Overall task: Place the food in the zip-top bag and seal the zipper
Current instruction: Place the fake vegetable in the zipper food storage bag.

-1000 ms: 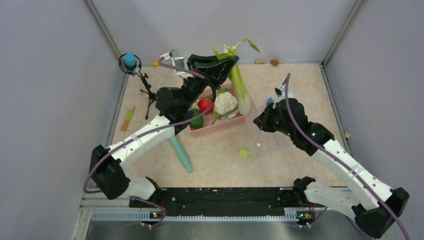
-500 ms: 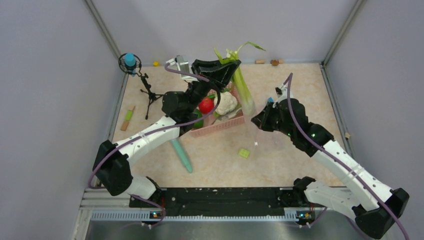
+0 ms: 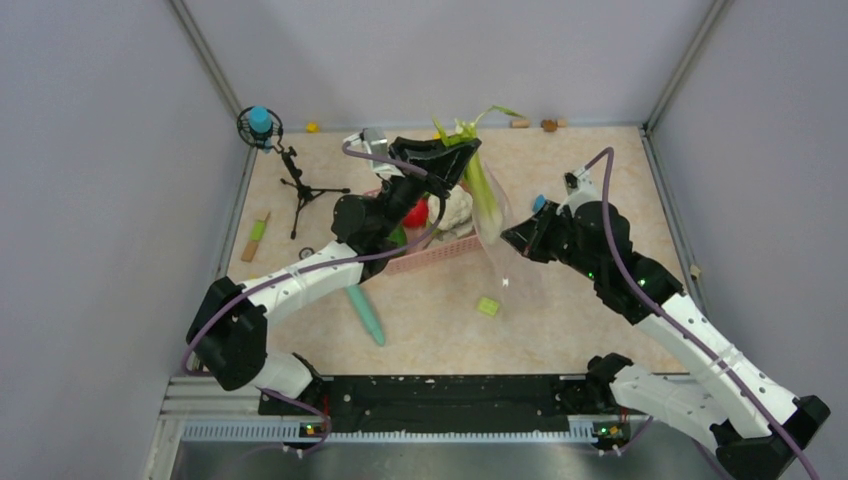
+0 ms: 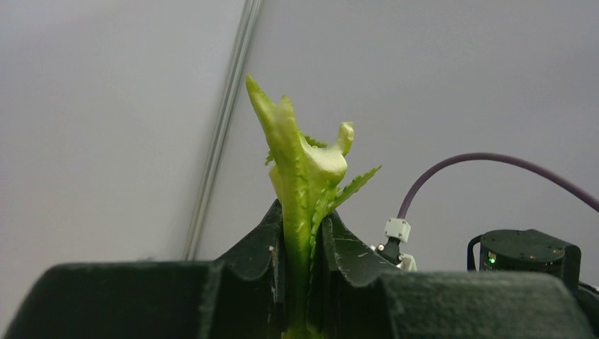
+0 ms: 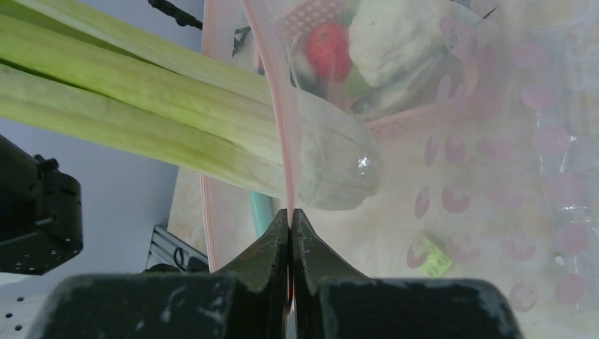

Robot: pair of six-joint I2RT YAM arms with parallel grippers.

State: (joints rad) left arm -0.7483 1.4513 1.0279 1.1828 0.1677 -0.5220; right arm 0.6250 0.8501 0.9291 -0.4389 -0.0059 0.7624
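Two risks show from overhead: the celery (image 3: pixel 487 195), pinched near its leafy top by my left gripper (image 3: pixel 462 152), hangs tilted with its pale end at the mouth of the bag (image 3: pixel 512 268) that my right gripper (image 3: pixel 517 238) holds up, and I judge it could snag the rim or tug the limp plastic free. On the left wrist view the jaws clamp the green stalk narrowly, so it might pivot or slip. On the right wrist view the fingers are shut on the pink zipper (image 5: pixel 273 106), with the celery's butt end just past it, inside the clear plastic.
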